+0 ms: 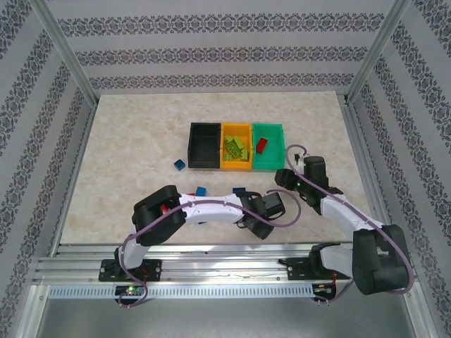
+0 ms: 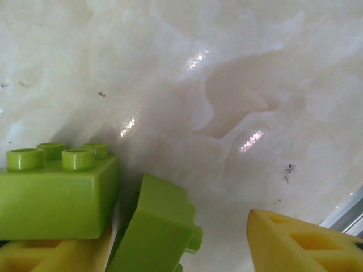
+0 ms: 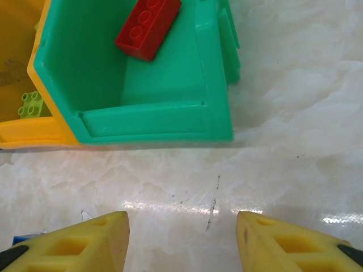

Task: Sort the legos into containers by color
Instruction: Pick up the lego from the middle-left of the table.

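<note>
Lime brick (image 2: 57, 195), upright, and tilted lime brick (image 2: 159, 226) lie on the tabletop (image 2: 227, 85) at the left gripper (image 2: 187, 249), jaws apart. Right gripper (image 3: 181, 238) jaws apart, empty, facing green bin (image 3: 215, 113) holding red brick (image 3: 148, 27). Risk: closing pinches both; the tilted one may pop free.

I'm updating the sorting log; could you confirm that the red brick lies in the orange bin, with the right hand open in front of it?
Not quite: the red brick lies in the green bin, not the orange bin, as the right wrist view shows. The right hand is open in front of it.
</note>
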Controlling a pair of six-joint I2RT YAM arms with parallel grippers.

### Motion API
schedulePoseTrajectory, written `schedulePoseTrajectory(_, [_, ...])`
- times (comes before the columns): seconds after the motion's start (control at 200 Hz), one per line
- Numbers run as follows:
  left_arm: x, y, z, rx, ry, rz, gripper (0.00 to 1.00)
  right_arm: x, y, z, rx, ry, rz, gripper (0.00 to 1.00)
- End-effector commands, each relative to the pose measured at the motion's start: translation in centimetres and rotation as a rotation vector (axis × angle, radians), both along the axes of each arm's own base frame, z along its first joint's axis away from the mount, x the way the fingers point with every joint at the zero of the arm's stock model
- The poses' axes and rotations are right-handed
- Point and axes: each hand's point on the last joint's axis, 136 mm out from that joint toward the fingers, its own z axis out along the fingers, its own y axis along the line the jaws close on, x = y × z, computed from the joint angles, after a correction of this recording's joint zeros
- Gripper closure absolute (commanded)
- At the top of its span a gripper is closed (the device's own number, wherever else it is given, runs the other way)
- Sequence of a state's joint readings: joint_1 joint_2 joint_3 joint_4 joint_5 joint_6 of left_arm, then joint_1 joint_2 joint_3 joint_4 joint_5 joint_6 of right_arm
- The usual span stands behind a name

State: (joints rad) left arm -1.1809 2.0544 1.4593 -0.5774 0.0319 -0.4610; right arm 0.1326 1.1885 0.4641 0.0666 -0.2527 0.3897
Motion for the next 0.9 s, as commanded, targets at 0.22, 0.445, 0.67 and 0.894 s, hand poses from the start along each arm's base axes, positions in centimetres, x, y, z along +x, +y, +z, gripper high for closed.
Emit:
schedulePoseTrajectory(0.22, [0.2,0.2,1.0,0.012,-0.014,-0.005,0.75,0.9,0.3,1.1,0.025,-0.046,0.013,0.47])
schedulePoseTrajectory(0.445, [1.1,-0.2,4.3,-0.115,0.009,0.023,0.92,0.9,0.5,1.1,0.031,-0.044,0.017,0.47])
schedulePoseTrajectory(0.67, [7.5,2.5,9.9,-0.315,0.002,0.159,0.92,0.9,0.4,1.2,0.032,-0.046,0.016,0.47])
schedulePoseTrajectory(0.894, [16.8,8.2,13.0,-0.293,-0.081,0.368,0.92,0.8,0.4,1.3,0.037,-0.052,0.015,0.47])
